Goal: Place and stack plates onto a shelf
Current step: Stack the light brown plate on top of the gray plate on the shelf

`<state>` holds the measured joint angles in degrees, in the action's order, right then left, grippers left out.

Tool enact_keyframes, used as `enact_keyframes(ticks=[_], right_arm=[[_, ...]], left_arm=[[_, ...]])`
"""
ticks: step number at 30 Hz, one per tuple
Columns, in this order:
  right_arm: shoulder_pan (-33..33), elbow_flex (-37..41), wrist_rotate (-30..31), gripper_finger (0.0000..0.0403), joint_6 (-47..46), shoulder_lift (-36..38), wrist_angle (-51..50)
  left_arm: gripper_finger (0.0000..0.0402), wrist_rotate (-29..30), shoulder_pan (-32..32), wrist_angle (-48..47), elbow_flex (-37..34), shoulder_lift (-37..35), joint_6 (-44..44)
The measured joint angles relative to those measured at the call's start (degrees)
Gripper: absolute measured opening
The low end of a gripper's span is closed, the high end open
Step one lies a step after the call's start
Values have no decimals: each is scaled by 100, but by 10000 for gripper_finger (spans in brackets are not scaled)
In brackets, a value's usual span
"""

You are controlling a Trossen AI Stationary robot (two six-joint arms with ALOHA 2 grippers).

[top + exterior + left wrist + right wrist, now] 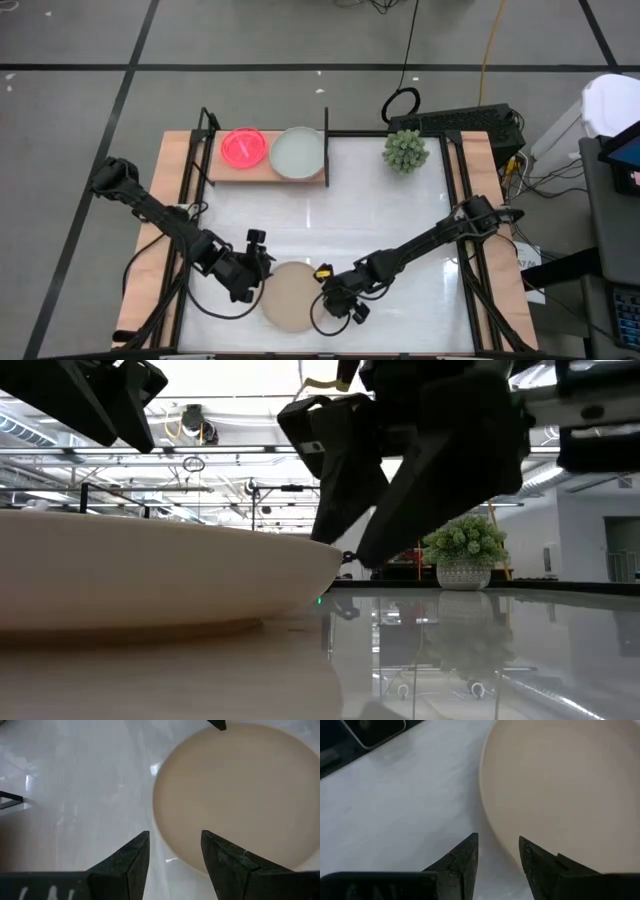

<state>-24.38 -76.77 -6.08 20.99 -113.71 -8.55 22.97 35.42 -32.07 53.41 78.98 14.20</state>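
A large beige plate (291, 295) lies flat on the white table near its near edge. My left gripper (250, 283) is at the plate's left rim and stands open, with its fingers well above the rim (165, 845). My right gripper (338, 303) is at the plate's right rim, also open, one finger over the plate (560, 785) and one outside it. In the low view its fingers (400, 490) come down slanting at the plate's edge (330, 560). On the wooden shelf (255, 172) at the far left rest a neon pink plate (242, 147) and a pale grey-green plate (298, 153).
A spiky green plant in a pot (405, 150) stands at the far right of the table. Thin black uprights (326, 130) rise at the shelf's ends. Bare white tabletop (370, 215) lies between the beige plate and the shelf. Cables and equipment sit beyond the table's right side.
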Motion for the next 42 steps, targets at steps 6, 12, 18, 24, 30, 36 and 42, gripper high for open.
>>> enact_keyframes(ticks=[6, 12, 18, 24, 30, 36, 42], right_arm=[[23, 0, -18, 80, 361, -62, -42], [70, 0, -18, 28, 417, -59, -75], [74, 0, 23, 4, 578, -59, -66], [81, 0, 208, 2, 618, -59, -65], [81, 4, 629, 1, 778, 9, -141], [79, 4, 782, 1, 729, 279, -253], [94, 4, 926, 1, 713, 491, -416]], left_arm=[[184, 12, 2, 15, 0, 0, 2], [184, 14, 2, 12, 0, 0, -11], [184, 16, 2, 24, 0, 0, 12], [184, 16, 4, 318, 0, 24, 55], [184, -47, 107, 395, 0, 48, -13], [185, -15, 399, 702, 0, 50, -35], [185, 23, 533, 712, 0, 52, -163]])
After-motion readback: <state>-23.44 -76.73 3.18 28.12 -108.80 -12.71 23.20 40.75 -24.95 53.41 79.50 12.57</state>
